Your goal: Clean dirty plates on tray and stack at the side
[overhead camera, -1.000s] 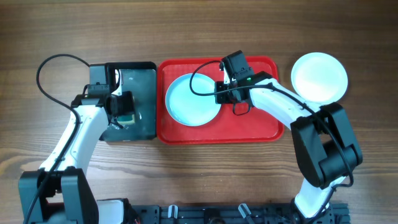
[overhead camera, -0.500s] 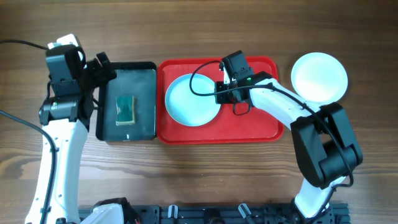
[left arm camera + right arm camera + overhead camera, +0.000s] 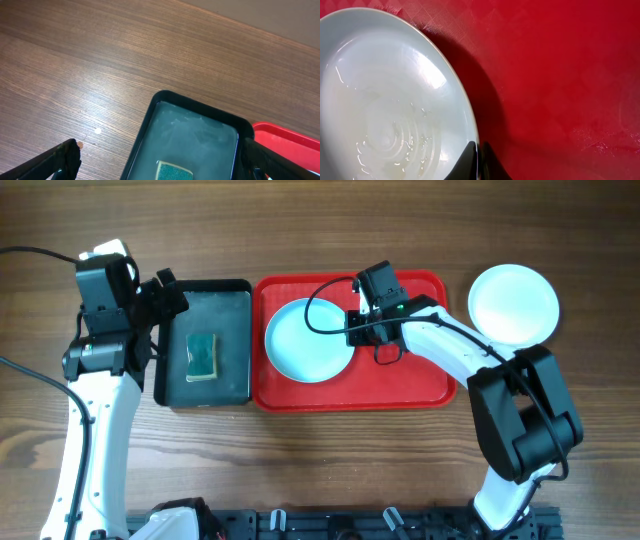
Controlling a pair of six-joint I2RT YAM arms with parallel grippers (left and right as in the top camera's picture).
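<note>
- Aqua plate (image 3: 308, 340): pale blue and round, lying flat on the left half of the tray (image 3: 420, 385), with its left rim near the tray's left wall. In the right wrist view the plate's (image 3: 385, 100) surface is glossy, with small drops and faint rings near its middle.
- Tray: bright red and rectangular, at the middle of the table (image 3: 330, 230). Its textured floor (image 3: 555, 75) is bare to the right of the plate.
- Right gripper (image 3: 358, 330): low over the tray at the aqua plate's right rim. In the wrist view its two dark fingertips (image 3: 468, 161) are pinched together on the rim's edge, so the gripper is closed on the plate.
- White plate (image 3: 513, 303): on the bare table just right of the tray's far right corner, apart from the tray and from both grippers.
- Left gripper (image 3: 168, 292): raised over the far left corner of the basin (image 3: 238, 330), with its jaws spread wide and nothing between them. Both fingers (image 3: 57, 160) show at the lower corners of the wrist view.
- Basin: black and rectangular, just left of the tray, holding a shallow film of liquid.
- Sponge (image 3: 203, 357): green, lying in the basin, clear of the left gripper.
</note>
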